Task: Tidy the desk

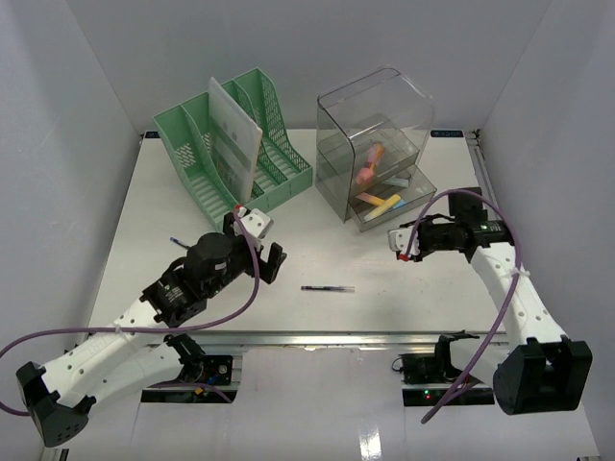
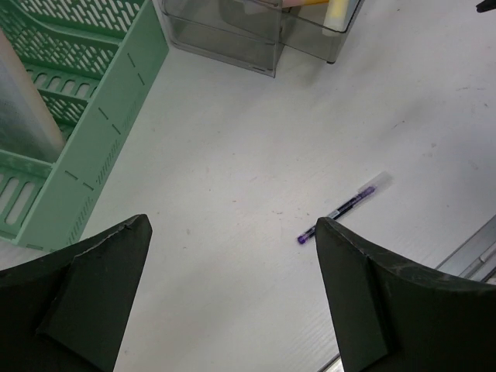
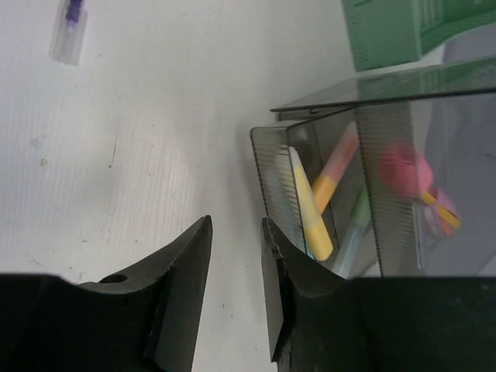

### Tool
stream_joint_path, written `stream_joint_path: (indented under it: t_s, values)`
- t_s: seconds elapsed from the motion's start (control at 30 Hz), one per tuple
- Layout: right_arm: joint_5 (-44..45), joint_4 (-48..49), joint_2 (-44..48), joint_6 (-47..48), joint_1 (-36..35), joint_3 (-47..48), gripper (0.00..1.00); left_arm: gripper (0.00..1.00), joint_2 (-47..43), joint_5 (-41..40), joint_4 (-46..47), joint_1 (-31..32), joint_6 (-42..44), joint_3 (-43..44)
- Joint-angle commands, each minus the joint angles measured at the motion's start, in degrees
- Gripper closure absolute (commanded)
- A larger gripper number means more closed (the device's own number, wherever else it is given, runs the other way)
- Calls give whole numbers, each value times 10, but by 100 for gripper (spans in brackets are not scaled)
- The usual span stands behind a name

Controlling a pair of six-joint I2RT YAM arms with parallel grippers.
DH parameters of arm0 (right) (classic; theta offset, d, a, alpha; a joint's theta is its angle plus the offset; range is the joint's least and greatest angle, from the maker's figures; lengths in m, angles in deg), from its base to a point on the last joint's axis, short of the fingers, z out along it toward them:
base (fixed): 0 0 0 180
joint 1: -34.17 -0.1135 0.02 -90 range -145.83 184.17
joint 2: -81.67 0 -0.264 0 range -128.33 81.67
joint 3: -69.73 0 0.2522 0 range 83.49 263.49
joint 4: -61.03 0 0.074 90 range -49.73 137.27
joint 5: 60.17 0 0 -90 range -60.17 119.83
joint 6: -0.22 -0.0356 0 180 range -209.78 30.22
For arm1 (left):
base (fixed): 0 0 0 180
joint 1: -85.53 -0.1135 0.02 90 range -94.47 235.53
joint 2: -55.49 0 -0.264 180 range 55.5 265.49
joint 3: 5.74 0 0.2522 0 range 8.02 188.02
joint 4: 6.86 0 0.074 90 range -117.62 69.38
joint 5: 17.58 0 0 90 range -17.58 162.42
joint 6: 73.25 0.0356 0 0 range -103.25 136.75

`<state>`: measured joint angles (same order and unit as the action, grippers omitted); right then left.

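Observation:
The desk [image 1: 154, 230] is a wide white tabletop. A dark pen with a purple end [image 1: 327, 288] lies on it near the front middle. My left gripper [image 1: 265, 252] hovers left of the pen, fingers spread wide and nothing between them. In the left wrist view, my left gripper [image 2: 232, 225] frames bare desk, and the pen [image 2: 345, 205] lies just beyond the right finger [image 2: 372, 294]. My right gripper [image 1: 400, 244] sits in front of the clear drawer box [image 1: 375, 144]. In the right wrist view my right gripper [image 3: 236, 223] shows a narrow, empty gap.
A green slotted file rack [image 1: 197, 158] holding a translucent folder [image 1: 233, 134] stands at the back left. The drawer box's lower drawer [image 3: 267, 167] is pulled out and holds a yellow highlighter [image 3: 310, 213] and other markers. A silver rail [image 1: 336, 336] runs along the front edge.

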<state>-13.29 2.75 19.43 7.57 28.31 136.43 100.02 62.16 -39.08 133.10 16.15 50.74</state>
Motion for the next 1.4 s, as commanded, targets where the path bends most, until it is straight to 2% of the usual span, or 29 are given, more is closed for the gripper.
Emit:
stream_joint_path:
  t_s: [0.0, 0.17, 0.4, 0.67, 0.9, 1.13, 1.37]
  values:
    - [208, 15, -86, 56, -67, 30, 69, 2, -27, -44, 28, -3, 22, -43]
    - [261, 33, -176, 34, -73, 59, 75, 2, -37, -54, 20, -3, 23, -48]
    - [296, 97, -235, 9, -73, 81, 76, 2, -50, -63, 20, -4, 23, -52]
    - [340, 221, -314, -26, -87, 126, 76, 2, -57, -80, 18, -4, 22, -54]
    - [374, 356, -349, -101, -113, 141, 69, 2, -59, -92, 20, -4, 21, -57]
    - [393, 420, -380, -166, -131, 149, 63, 2, -59, -95, 20, -5, 21, -58]
    - [382, 439, -374, -221, -130, 130, 58, 2, -59, -96, 21, -6, 22, -59]
